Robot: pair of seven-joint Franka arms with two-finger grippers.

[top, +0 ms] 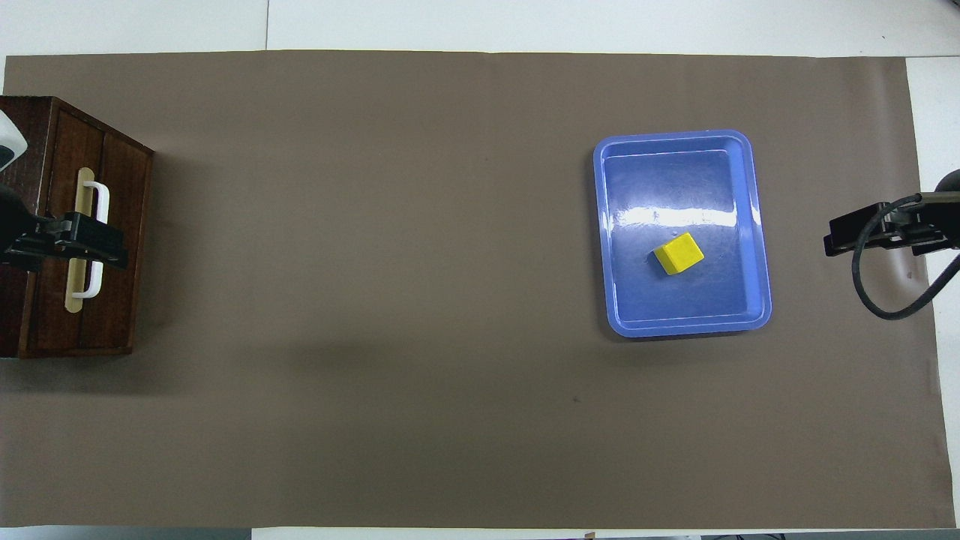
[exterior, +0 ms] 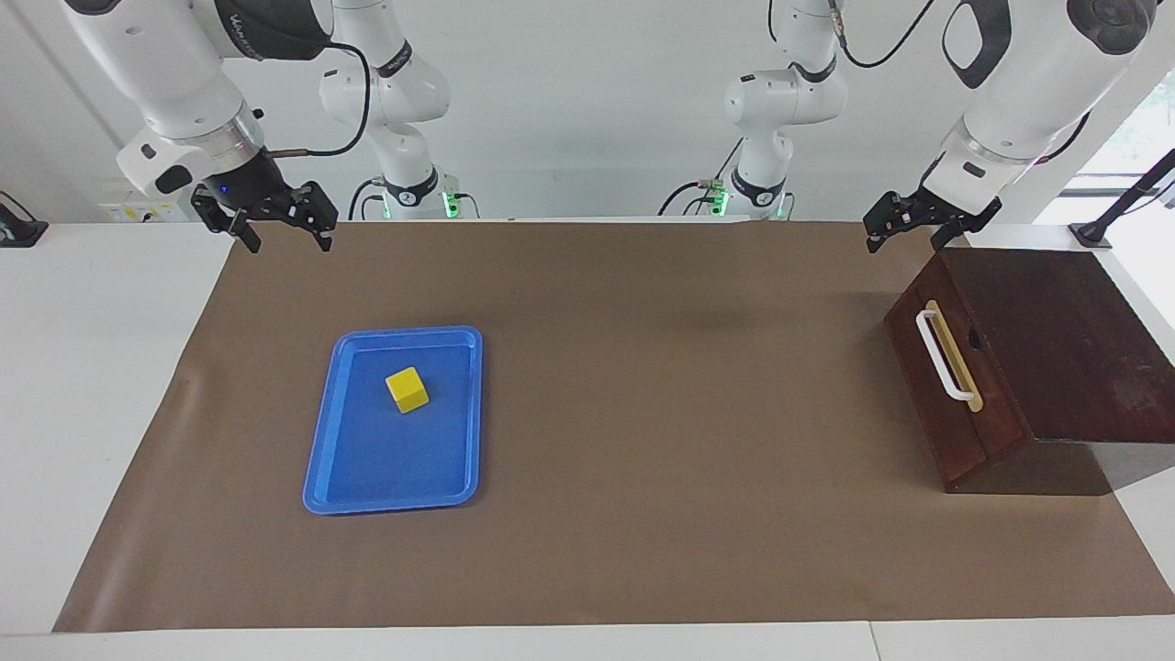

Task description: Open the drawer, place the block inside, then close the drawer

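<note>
The dark brown wooden box (exterior: 1056, 349) stands at the left arm's end of the table, and its drawer (exterior: 955, 395) is closed, with the white bar handle (exterior: 944, 356) on the tan strip. My left gripper (exterior: 905, 240) is open and empty, raised in the air beside the box's upper corner. In the overhead view this gripper (top: 82, 241) lies over the handle (top: 97, 196) of the box (top: 45, 315). The yellow block (exterior: 407, 389) (top: 679, 253) lies in the blue tray (exterior: 395, 500) (top: 684, 324). My right gripper (exterior: 285, 240) (top: 870, 227) is open and empty, raised over the mat's edge beside the tray.
A brown mat (exterior: 661, 441) covers most of the white table (exterior: 101, 386). The tray sits toward the right arm's end of it. A wide stretch of bare mat (top: 375, 262) lies between tray and box.
</note>
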